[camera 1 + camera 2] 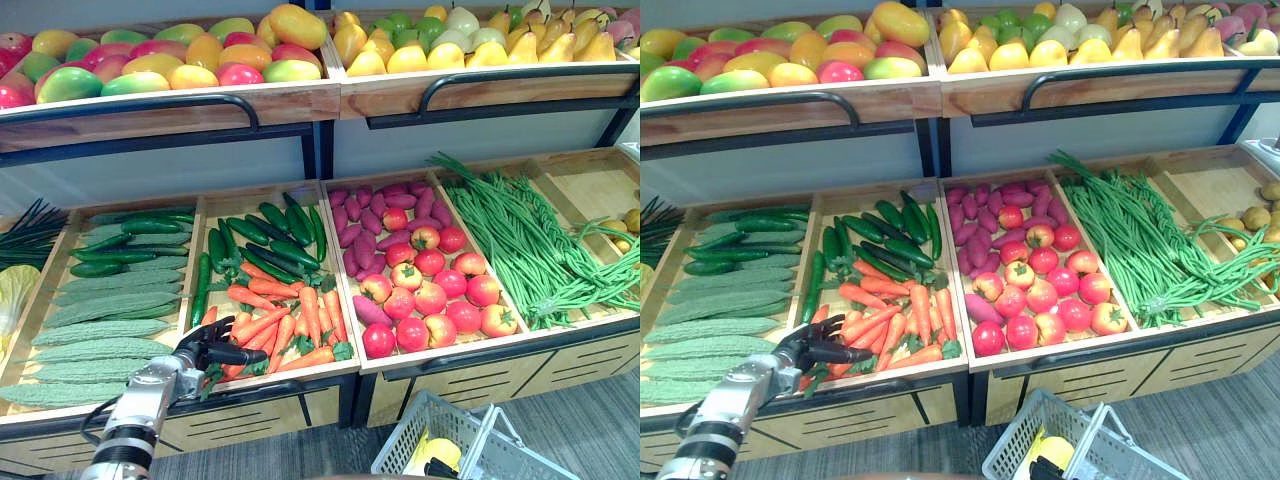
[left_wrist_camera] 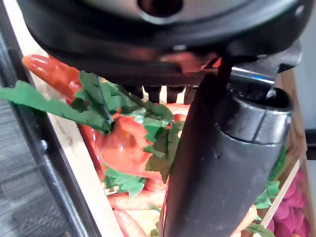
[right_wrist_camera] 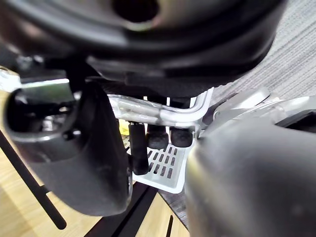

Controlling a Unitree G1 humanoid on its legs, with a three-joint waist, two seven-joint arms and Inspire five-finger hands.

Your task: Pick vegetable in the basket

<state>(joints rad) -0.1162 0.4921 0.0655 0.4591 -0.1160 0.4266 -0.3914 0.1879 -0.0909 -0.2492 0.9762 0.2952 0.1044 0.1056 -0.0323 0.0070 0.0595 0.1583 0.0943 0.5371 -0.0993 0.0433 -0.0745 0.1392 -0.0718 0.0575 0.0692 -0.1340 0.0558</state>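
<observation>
Orange carrots (image 1: 290, 320) with green tops lie heaped in the front half of a wooden bin, dark cucumbers (image 1: 265, 235) behind them. My left hand (image 1: 205, 350) hovers over the bin's front left corner, fingers relaxed and thumb pointing right, just above a leafy carrot (image 2: 123, 145) without holding it. The grey plastic basket (image 1: 410, 425) hangs low at the front right, with a yellow item (image 1: 442, 452) inside. My right hand (image 3: 74, 153) has its fingers (image 3: 158, 138) curled round the basket's plastic handle (image 3: 148, 111).
Left of the carrots lie pale bitter gourds (image 1: 100, 330). To the right are purple sweet potatoes (image 1: 365, 225), red tomatoes (image 1: 430, 295) and long green beans (image 1: 520, 240). An upper shelf holds mangoes (image 1: 170, 55) and pears (image 1: 470, 45). A dark rail (image 1: 300, 385) fronts the bins.
</observation>
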